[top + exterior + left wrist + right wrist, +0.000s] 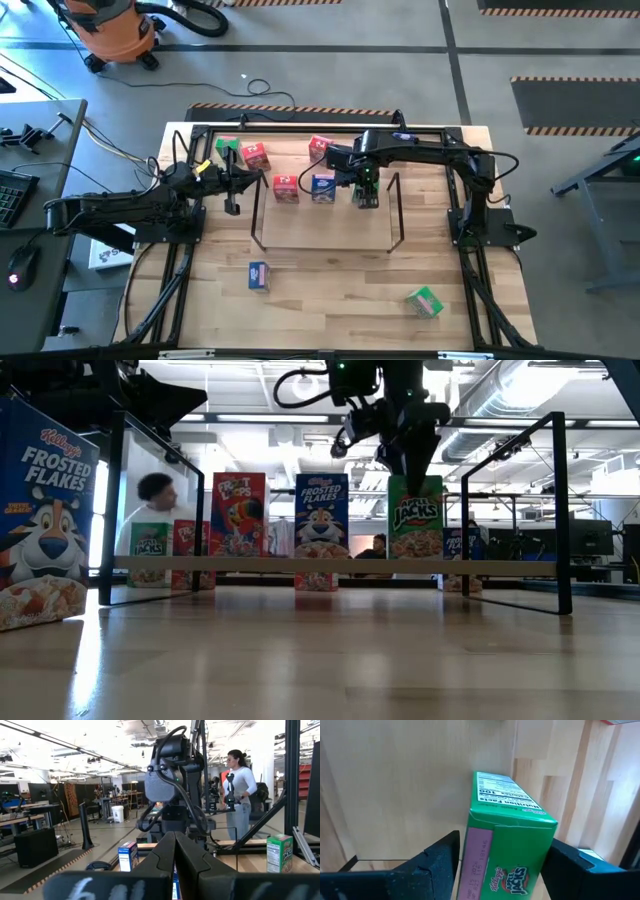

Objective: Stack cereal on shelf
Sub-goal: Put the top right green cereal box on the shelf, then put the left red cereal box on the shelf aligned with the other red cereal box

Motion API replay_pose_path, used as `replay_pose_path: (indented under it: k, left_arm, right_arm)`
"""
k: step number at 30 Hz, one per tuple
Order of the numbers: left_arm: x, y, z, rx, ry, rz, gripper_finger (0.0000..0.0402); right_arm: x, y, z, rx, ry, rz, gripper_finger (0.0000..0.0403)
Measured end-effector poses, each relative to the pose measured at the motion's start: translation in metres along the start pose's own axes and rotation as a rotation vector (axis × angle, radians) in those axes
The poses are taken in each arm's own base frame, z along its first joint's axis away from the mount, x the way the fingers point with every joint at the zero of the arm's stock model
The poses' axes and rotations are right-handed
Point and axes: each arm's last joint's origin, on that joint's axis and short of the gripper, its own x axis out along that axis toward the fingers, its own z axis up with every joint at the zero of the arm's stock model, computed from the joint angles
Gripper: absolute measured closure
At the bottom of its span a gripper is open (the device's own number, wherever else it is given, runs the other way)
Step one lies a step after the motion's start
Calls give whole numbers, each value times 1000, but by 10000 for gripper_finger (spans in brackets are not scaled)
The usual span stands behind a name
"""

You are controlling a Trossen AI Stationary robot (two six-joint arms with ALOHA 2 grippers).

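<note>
Grey concrete floor (330, 60), dark seams crossing it. Yellow-black hazard tape strips (575, 82) edge dark floor mats. Orange shop vacuum (108, 30) with black hose stands on the floor, well apart from the wooden bench (340, 290). Desk (35, 150) with keyboard and mouse beside the bench. Open workshop hall beyond: exposed ceiling ducts (500, 400), strip lights (260, 418), white bin (117, 813), black speaker-like box (36, 847). A person in a white top (241, 787) stands in the hall.

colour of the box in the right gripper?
Green: an Apple Jacks box between the right gripper's fingers. Shows best in the right wrist view.
</note>
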Motion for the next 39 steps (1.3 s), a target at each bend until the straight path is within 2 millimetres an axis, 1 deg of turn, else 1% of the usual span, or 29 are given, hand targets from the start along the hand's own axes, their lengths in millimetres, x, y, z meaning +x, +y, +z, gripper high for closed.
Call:
replay_pose_path:
  k: [10,15,20,27,32,36,39]
  left_arm:
    - [0,0,0,0,0,0,401]
    - [0,0,0,0,0,0,401]
    - [0,0,0,0,1,-1,401]
    - [0,0,0,0,0,0,401]
    - [0,0,0,0,0,0,401]
    - [0,0,0,5,0,0,401]
    - [0,0,0,5,0,0,401]
  right_arm:
    - [-1,0,0,0,-6,13,174]
    - [-5,0,-2,15,-19,11,174]
    - [-16,-1,-1,81,-43,8,174]
    - [-39,-3,2,177,-127,31,173]
    - [-56,-4,3,235,-186,32,163]
    - [-75,-3,-3,207,-193,23,166]
    - [-94,-1,-8,210,-209,-42,181]
